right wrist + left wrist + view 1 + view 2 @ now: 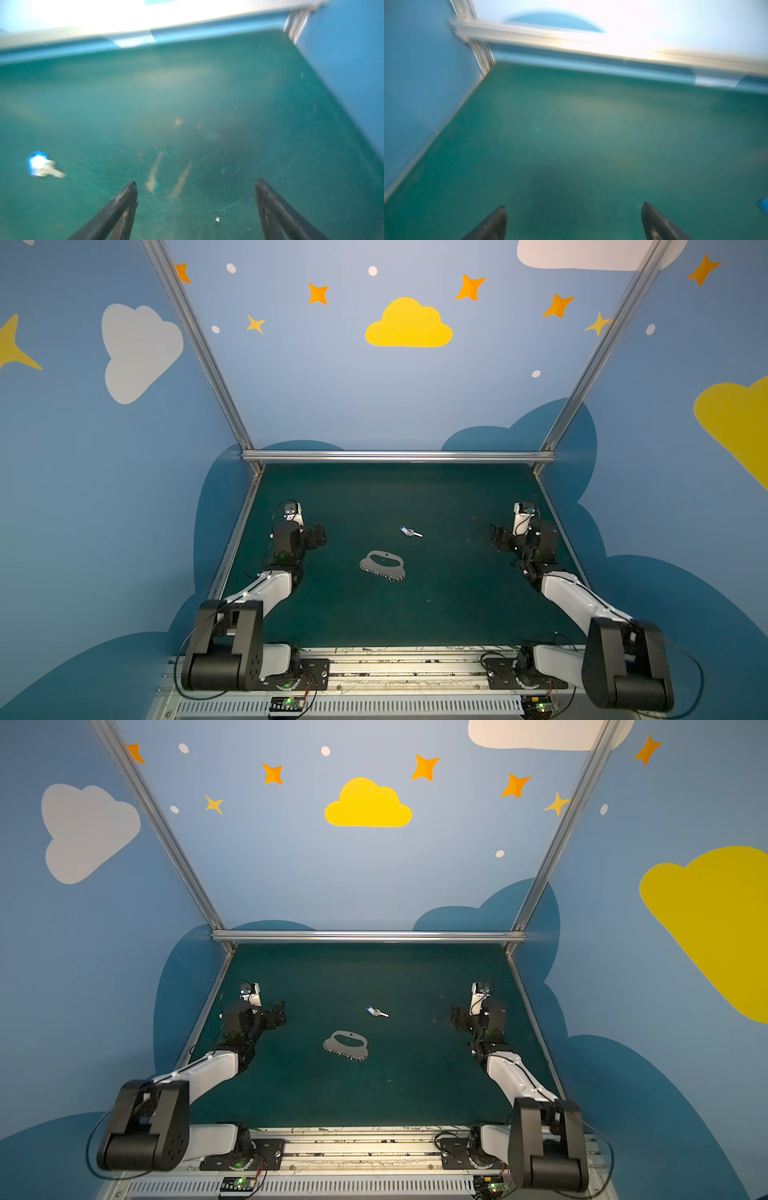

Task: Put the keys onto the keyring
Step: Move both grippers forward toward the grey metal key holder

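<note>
**A:** What is shown in both top views?

**B:** The left hand [318,533] [278,1013] and the right hand [496,537] [457,1017] are held above the green bench [415,614] at opposite sides. The key [410,532] [377,1012] is seen lying flat between them, well apart from each, its blade turned toward the right hand. The keyring [382,566] [345,1045] is laid flat near the key, not touching it, and nearer the arm bases than either hand.

**A:** And the left wrist view?

**B:** Much is blurred. The left hand [574,204] is seen with its fingers spread wide, nothing between them, bare bench ahead.

**A:** The right wrist view?

**B:** Blurred too. The right hand [196,181] is spread apart with nothing gripped. The key [41,165] is seen off to one side of the fingertips, untouched.
</note>
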`<action>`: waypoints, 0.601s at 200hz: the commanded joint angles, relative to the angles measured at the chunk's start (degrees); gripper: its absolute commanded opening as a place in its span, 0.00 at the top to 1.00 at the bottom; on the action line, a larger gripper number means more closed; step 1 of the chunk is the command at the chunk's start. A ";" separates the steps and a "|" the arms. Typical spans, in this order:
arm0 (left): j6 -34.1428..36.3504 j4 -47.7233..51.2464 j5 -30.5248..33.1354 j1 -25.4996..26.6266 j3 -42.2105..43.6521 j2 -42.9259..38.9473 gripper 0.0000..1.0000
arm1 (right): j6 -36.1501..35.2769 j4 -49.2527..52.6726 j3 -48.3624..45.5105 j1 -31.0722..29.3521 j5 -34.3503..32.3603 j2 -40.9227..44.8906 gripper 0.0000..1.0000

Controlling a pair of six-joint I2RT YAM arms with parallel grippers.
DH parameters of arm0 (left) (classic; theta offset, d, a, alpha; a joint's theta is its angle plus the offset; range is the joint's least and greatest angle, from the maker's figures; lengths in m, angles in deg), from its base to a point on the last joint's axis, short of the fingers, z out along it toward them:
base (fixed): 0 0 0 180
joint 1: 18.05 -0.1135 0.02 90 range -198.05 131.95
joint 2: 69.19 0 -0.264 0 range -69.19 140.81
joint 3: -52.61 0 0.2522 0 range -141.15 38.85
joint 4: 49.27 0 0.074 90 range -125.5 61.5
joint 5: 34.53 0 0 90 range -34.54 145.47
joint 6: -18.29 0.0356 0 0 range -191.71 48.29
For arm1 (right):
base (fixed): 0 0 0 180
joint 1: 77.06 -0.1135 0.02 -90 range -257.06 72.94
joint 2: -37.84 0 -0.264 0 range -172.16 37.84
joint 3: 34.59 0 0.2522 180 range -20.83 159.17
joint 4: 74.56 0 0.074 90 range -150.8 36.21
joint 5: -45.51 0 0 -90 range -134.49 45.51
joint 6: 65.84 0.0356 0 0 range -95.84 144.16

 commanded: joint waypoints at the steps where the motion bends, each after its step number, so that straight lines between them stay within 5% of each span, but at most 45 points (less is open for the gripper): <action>1: -3.17 17.85 1.69 3.20 -6.16 -6.15 0.05 | -1.55 8.17 4.17 -0.91 7.68 3.66 0.15; 43: -8.00 31.96 0.74 18.95 -7.85 -13.09 0.25 | -8.32 17.56 7.65 -9.78 14.83 4.37 0.22; 85: -18.99 31.04 1.93 32.05 -2.40 -14.51 0.46 | -11.19 21.32 8.75 -20.86 13.97 0.86 0.32; 120: -19.54 32.74 5.51 38.60 -1.93 -10.96 0.58 | -9.86 22.87 10.48 -26.07 14.76 -4.49 0.43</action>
